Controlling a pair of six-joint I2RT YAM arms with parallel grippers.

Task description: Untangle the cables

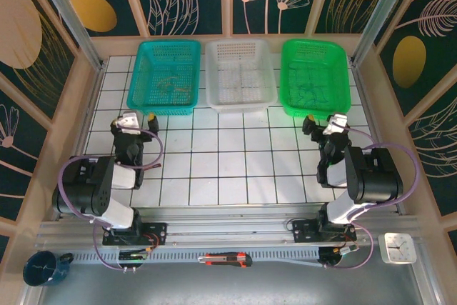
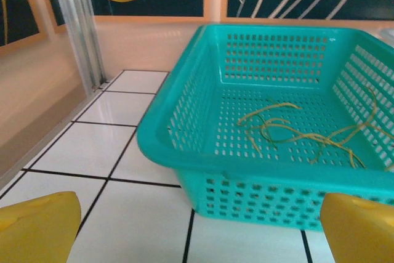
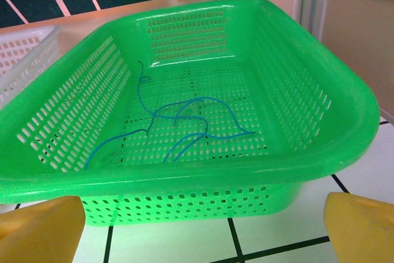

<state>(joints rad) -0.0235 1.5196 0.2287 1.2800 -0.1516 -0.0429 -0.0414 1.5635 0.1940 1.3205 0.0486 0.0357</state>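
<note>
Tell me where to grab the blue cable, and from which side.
I'd grip the blue cable at its central loops, where strands bunch mid-floor. Come straight down from above: it lies flat, and the walls of the green basket block sideways approaches.

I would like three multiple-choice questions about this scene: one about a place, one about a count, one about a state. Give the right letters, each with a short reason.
1. Where do the blue cables lie?
A) in the green basket
B) on the tiles
C) between the fingers

2. How many baskets stand on the table?
A) two
B) three
C) four

3. How is the right gripper?
A) shut on a cable
B) open and empty
C) shut on a basket rim

Answers:
1 A, the blue loops rest on the green basket's floor.
2 B, a teal basket, a white basket and the green one stand in a row.
3 B, its yellow fingers stand wide apart, holding nothing.
</note>
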